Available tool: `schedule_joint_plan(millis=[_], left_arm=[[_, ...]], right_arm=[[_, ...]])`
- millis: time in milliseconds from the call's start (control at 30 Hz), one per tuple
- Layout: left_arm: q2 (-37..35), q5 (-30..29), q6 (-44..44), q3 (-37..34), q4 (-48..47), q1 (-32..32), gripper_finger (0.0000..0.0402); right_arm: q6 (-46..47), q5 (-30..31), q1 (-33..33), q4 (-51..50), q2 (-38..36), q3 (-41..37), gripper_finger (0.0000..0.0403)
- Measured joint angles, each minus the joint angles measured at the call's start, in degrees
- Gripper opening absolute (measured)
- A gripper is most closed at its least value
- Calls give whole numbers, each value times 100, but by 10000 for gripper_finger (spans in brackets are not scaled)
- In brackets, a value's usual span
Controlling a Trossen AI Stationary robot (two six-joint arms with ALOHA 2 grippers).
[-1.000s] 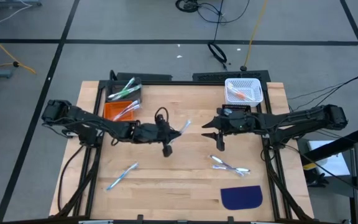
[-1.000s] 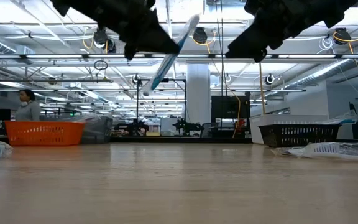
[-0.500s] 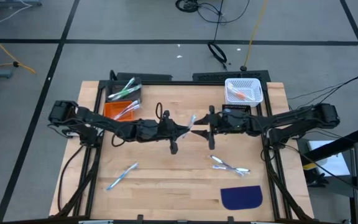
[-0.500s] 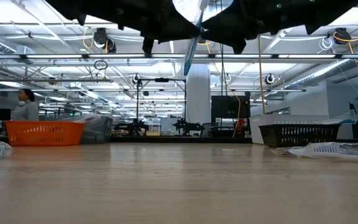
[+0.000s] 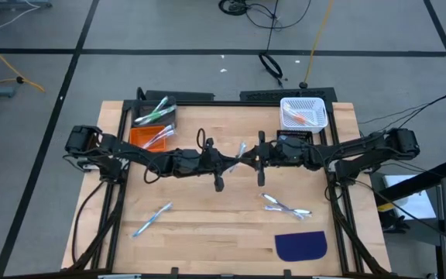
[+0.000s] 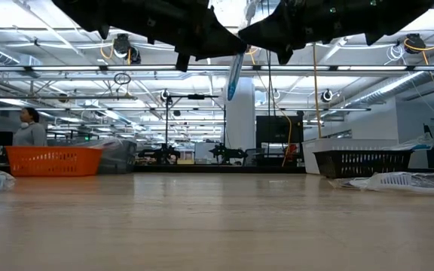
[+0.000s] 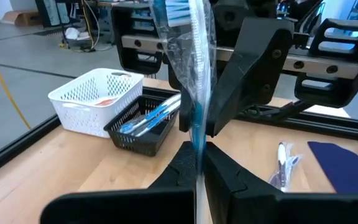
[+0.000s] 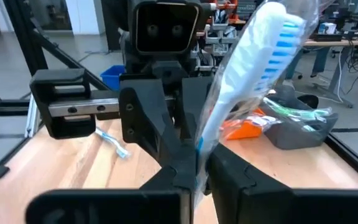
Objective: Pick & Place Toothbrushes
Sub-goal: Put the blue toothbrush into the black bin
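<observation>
Blue-white wrapped toothbrush (image 5: pixel 241 149) grasped by both left tool (image 5: pixel 234 159) and right tool (image 5: pixel 248 160), mid-air.

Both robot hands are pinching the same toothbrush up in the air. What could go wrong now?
1. The left gripper and right gripper both clamp the wrapped toothbrush. If they pull apart before one lets go, its wrapper may tear or it may bend.
2. It hangs well above the table. If both let go, it probably falls among the loose toothbrushes, not into the white basket.
</observation>
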Motion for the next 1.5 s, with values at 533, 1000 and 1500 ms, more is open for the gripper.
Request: schedule_joint_plan(millis=[533, 1000, 1500], left_arm=[[-4, -104, -125, -4, -45, 22, 61], [-7, -103, -50, -4, -227, 17, 81], [-7, -98, -61, -4, -267, 11, 81]], right_arm=[[-12, 49, -120, -688, -244, 0, 15], [449, 671, -573, -3405, -1646, 197, 15], [760, 390, -1927, -8488, -1424, 2020, 15]])
